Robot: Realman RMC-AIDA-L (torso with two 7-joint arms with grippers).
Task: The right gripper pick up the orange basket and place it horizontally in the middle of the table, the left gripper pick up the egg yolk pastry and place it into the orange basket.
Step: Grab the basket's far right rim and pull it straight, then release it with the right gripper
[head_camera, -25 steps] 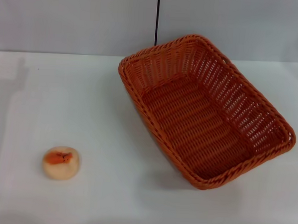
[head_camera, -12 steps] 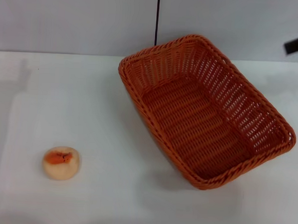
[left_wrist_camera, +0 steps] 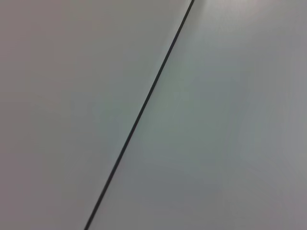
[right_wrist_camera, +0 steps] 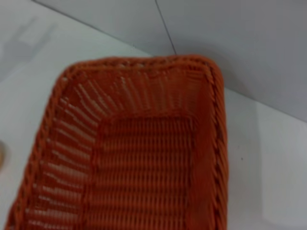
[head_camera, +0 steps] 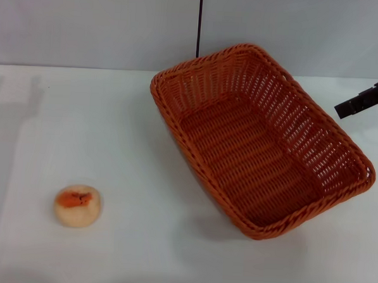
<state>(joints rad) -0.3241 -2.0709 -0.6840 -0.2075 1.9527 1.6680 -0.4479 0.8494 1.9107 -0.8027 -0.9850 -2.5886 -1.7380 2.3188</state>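
Observation:
The orange basket (head_camera: 259,142) lies skewed on the white table (head_camera: 113,131), right of the middle, and nothing is in it. In the right wrist view the orange basket (right_wrist_camera: 144,153) is seen from above. The egg yolk pastry (head_camera: 77,205) sits alone near the front left, its orange-red patch facing up. A black part of my right gripper (head_camera: 363,100) reaches in from the right edge, above the table just beyond the basket's far right rim and apart from it. My left gripper is out of view.
A grey wall (head_camera: 94,22) with a thin dark vertical seam (head_camera: 200,21) runs along the back of the table. The left wrist view shows only that wall and seam (left_wrist_camera: 144,105).
My right gripper has come down and leftwards from the upper right edge, closer to the basket's far right rim. Basket and pastry have not moved.

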